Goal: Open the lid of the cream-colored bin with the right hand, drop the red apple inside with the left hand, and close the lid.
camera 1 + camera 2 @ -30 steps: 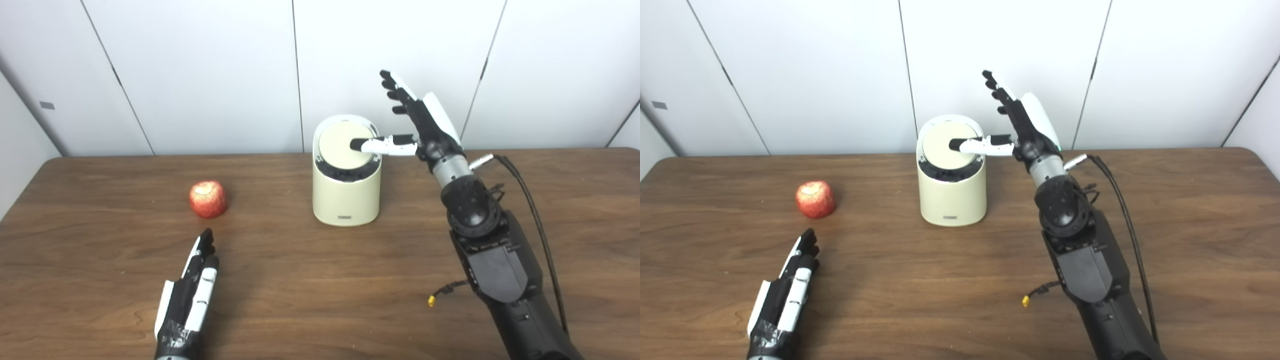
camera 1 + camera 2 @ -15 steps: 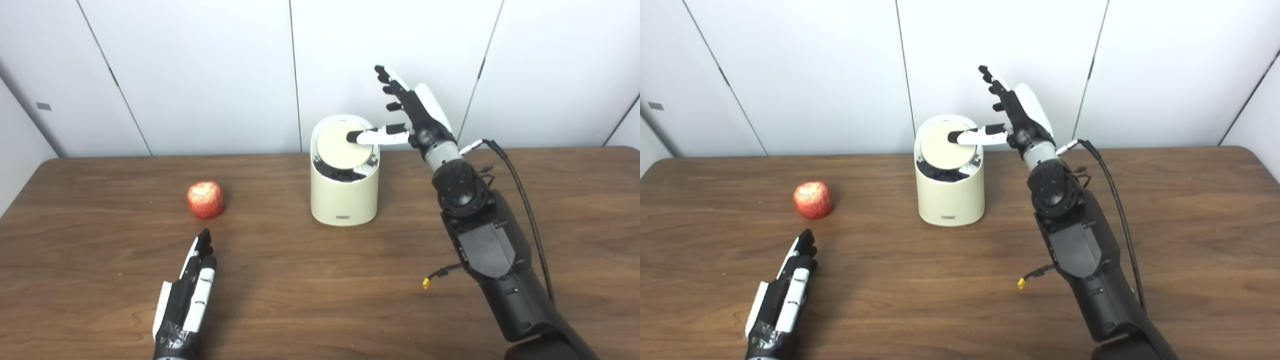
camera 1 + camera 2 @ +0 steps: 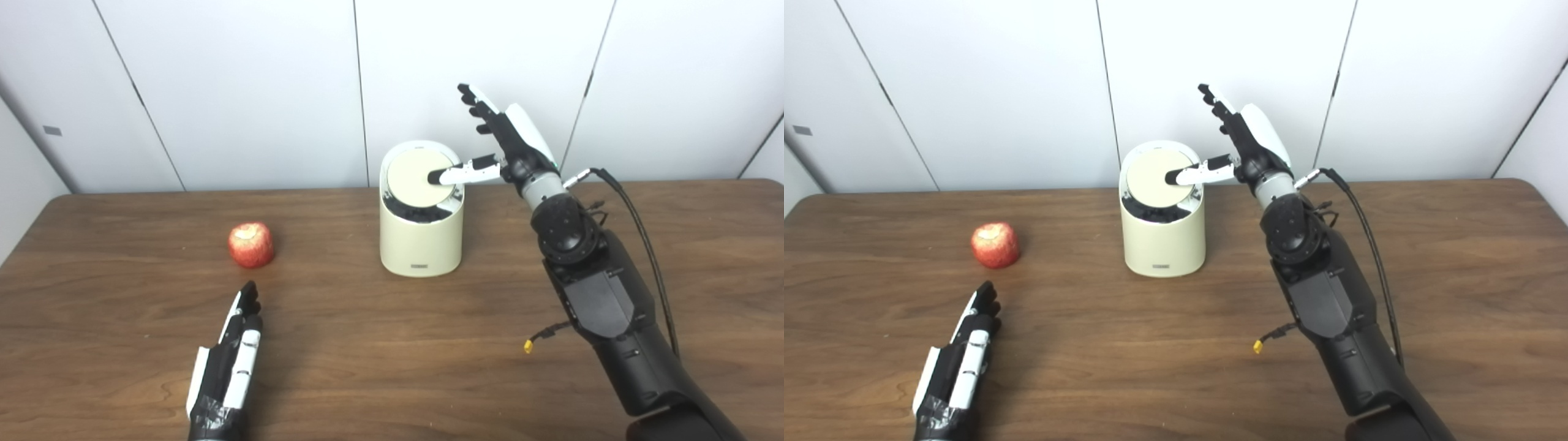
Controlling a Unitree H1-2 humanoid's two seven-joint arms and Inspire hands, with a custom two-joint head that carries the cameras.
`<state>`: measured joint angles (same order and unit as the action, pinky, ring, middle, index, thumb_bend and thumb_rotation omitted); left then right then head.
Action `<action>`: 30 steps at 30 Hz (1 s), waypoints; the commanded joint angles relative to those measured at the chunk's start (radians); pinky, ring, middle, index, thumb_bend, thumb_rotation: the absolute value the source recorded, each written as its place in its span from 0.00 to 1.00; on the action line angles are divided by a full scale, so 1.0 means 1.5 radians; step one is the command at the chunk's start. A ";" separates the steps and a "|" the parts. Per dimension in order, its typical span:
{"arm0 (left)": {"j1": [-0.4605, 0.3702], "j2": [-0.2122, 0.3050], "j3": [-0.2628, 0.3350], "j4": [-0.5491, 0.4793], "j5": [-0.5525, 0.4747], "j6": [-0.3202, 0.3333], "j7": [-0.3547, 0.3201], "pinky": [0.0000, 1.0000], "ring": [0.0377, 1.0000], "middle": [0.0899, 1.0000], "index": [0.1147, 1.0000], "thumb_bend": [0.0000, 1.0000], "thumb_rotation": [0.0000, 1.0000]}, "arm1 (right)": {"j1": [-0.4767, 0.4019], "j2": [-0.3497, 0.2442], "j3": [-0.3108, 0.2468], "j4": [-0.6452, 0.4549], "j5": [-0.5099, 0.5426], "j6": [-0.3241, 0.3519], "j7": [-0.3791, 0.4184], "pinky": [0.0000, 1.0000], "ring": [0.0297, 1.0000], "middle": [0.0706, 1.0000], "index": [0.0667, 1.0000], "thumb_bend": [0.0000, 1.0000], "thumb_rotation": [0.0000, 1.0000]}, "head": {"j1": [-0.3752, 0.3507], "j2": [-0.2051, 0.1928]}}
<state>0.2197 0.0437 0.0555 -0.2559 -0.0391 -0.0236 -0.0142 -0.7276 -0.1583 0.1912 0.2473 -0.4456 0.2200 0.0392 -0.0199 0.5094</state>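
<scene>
We note the cream-colored cylindrical bin (image 3: 420,229) upright near the back middle of the brown wooden table (image 3: 380,343), its round cream lid (image 3: 418,184) shut, with a shiny dark band along the near rim. The right hand (image 3: 511,144) is raised just right of the bin's top, fingers (image 3: 474,104) spread wide and pointing up and away, holding nothing; its thumb (image 3: 459,175) reaches leftward with the dark tip resting on the lid's right part. The red apple (image 3: 251,244) sits on the table well left of the bin, apart from both hands. The left hand (image 3: 229,367) is held on edge above the table near the front left, fingers straight and close together, empty, their tips pointing toward the apple but short of it.
</scene>
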 commanded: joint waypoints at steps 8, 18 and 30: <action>0.017 -0.016 -0.003 0.000 0.005 -0.014 0.013 1.00 1.00 1.00 1.00 0.35 0.92 | -0.020 -0.008 0.011 -0.008 -0.012 -0.035 -0.005 0.85 0.91 0.92 0.93 0.93 0.23 | 0.001 -0.001; 0.016 -0.018 -0.007 0.003 -0.004 -0.015 0.014 1.00 1.00 1.00 1.00 0.38 0.99 | -0.012 -0.004 0.022 0.006 -0.024 -0.052 -0.015 0.85 0.90 0.91 0.91 0.91 0.22 | 0.007 -0.004; 0.016 -0.021 -0.007 -0.001 -0.007 -0.012 0.016 1.00 1.00 1.00 1.00 0.40 1.00 | -0.002 -0.003 0.031 0.031 -0.038 -0.091 -0.050 0.89 0.90 0.90 0.90 0.91 0.15 | 0.008 -0.005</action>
<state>0.2195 0.0322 0.0500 -0.2497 -0.0429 -0.0342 0.0071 -0.7128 -0.1592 0.2325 0.2951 -0.4803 0.1075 -0.0204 -0.0077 0.5016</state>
